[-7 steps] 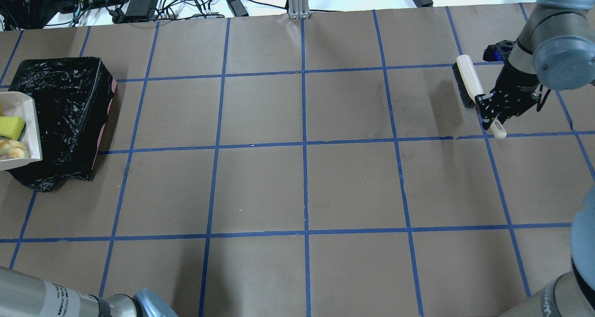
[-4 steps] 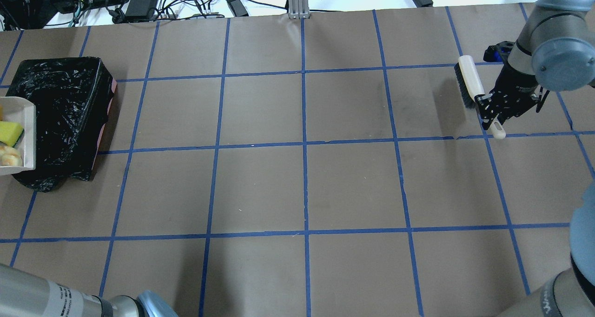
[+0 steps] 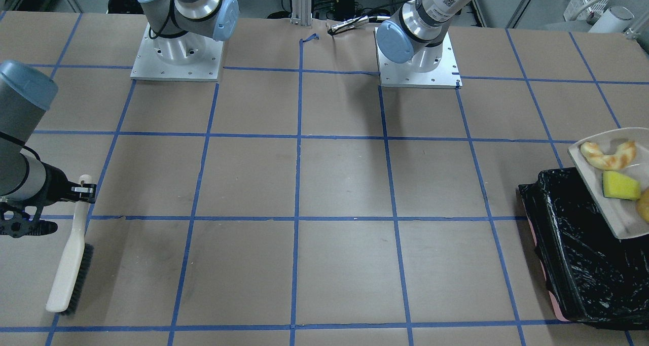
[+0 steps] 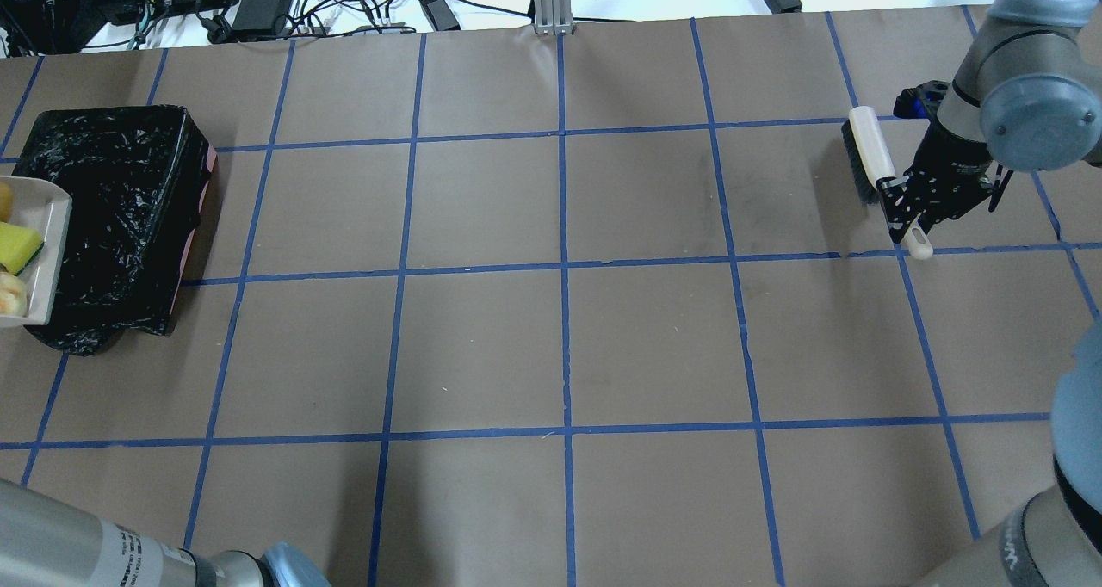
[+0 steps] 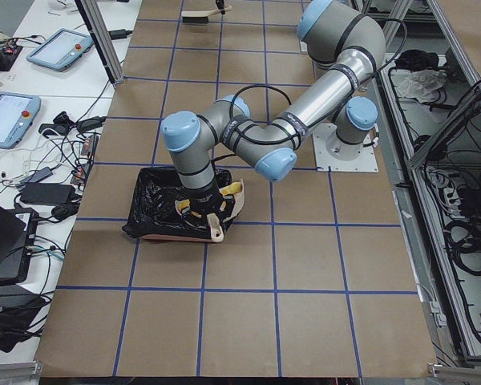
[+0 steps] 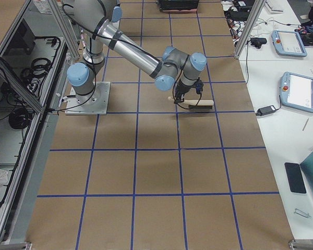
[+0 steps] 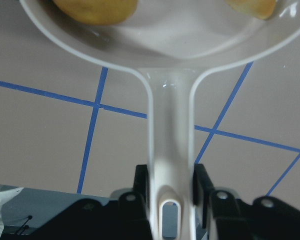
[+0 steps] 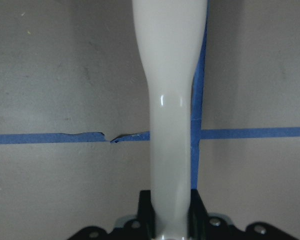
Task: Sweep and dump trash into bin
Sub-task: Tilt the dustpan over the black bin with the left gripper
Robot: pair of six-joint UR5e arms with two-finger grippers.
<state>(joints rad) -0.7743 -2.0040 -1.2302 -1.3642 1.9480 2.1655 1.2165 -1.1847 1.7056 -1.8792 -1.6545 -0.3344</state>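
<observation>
The trash sits in the beige dustpan (image 3: 616, 215), not in the bin (image 3: 583, 265): the curved tan crust (image 3: 608, 154) lies nearest the robot, the yellow sponge wedge (image 3: 620, 186) with its green side is in the middle, and the golden-brown lump (image 3: 645, 205) shows at the front view's edge. The left gripper (image 7: 171, 182) has its jaws clamped on either side of the dustpan's handle, and it holds the pan above the corner of the black-lined bin that is nearest the robot and the table's end. The pan's open lip overlaps the black liner in both the overhead and the front view. Far across the table, well apart from the bin and the trash, the right gripper (image 8: 171, 200) is closed tight on the white handle of the brush (image 4: 869, 152), whose dark bristles point away from the gripper.
</observation>
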